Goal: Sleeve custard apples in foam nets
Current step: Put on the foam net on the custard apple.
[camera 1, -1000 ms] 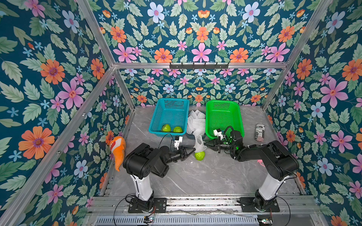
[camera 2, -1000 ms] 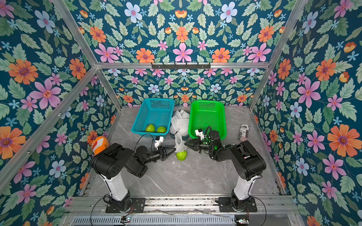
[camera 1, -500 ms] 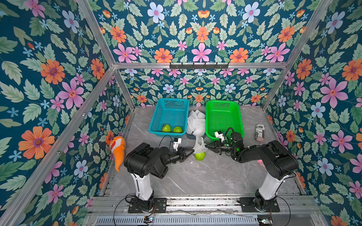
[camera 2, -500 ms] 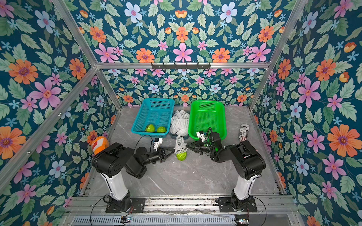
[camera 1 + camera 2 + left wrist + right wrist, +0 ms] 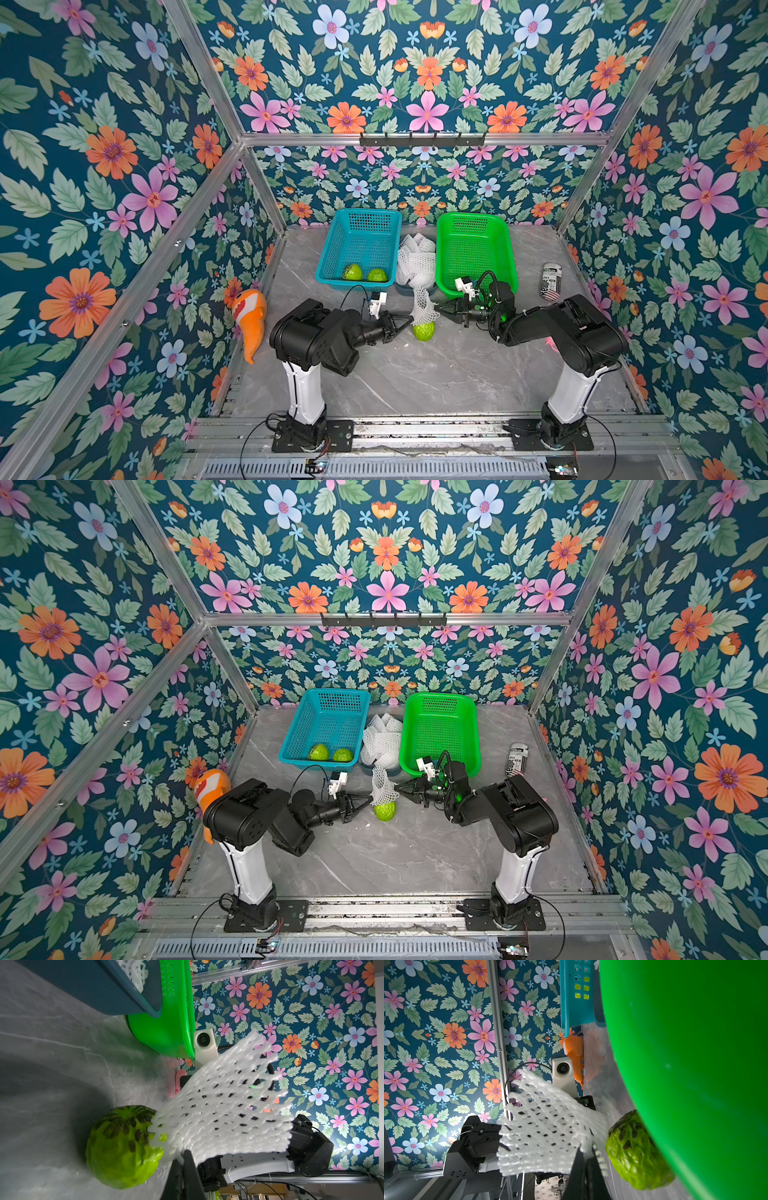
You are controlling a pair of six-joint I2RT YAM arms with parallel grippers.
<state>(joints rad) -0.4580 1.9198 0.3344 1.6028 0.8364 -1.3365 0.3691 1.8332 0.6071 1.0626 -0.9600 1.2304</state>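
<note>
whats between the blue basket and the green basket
A pile of white foam nets fills the gap between the blue basket and the green basket, seen in both top views.

pulled the net (image 5: 423,305) down away from the far pile (image 5: 415,259) and spread its lower end wider over the fruit's (image 5: 424,332) top.

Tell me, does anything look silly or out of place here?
Yes. An orange fish toy slumps against the side wall, and a printed can lies beside the green basket. Neither seems part of the job.
</note>
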